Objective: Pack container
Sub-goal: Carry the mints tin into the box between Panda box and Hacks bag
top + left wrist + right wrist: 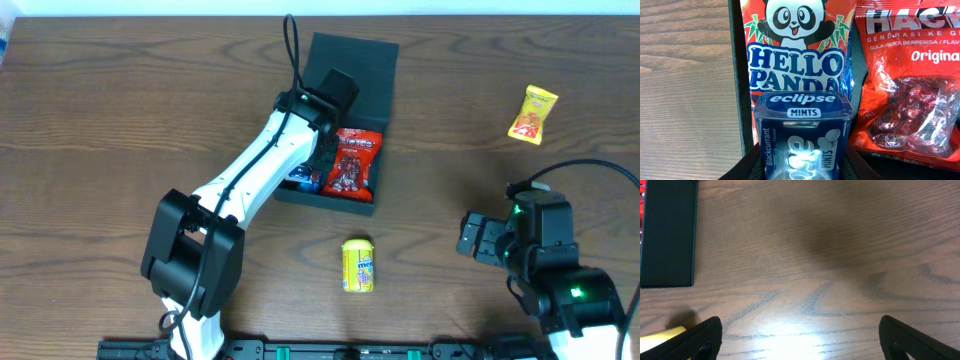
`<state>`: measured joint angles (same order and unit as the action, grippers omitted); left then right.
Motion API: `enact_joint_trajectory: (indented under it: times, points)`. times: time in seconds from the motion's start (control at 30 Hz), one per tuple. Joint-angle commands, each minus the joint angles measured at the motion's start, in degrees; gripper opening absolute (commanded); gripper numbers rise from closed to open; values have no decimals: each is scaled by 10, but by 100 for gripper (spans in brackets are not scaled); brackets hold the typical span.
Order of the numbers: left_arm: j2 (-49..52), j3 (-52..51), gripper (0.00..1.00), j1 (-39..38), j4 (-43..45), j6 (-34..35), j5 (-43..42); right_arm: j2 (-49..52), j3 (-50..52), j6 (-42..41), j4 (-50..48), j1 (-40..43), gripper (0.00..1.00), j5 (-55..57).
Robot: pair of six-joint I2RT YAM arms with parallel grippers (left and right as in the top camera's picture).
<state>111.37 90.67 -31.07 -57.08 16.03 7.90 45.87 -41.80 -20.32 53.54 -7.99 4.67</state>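
Note:
The dark container (327,198) lies open at the table's middle back, its flap lid (365,70) folded away. Inside lie a red Hacks candy bag (350,162) and a Hello Panda packet (795,55). My left gripper (308,172) reaches into the box's left side, shut on a blue Eclipse mints tin (802,135). The tin hangs over the Hello Panda packet, beside the candy bag (910,90). My right gripper (800,335) hovers open above bare table at the right front (475,238), holding nothing.
A yellow snack tube (358,265) stands in front of the container, and its edge shows by my right gripper (660,335). An orange-yellow packet (532,114) lies at the back right. The container's corner (667,235) shows in the right wrist view.

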Motion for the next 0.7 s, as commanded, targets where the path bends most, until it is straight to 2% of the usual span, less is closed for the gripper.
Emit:
enact_joint_trajectory:
  times: [0.0, 0.13, 0.27, 0.53, 0.67]
  points:
    - [19, -2, 6, 1, -12, -8, 0, -2, -1, 7, 1, 4, 99, 2]
    - [17, -2, 30, 0, -18, -8, 0, -2, -1, 7, 1, 4, 99, 2]
    - [6, -2, 32, 0, -24, -6, 0, -2, -1, 7, 1, 4, 99, 2]
    - [-44, -2, 55, 0, -27, -6, 0, -2, -1, 7, 1, 4, 99, 2]
    - [-55, -2, 61, 0, -27, -6, 0, -2, -1, 7, 1, 4, 99, 2]
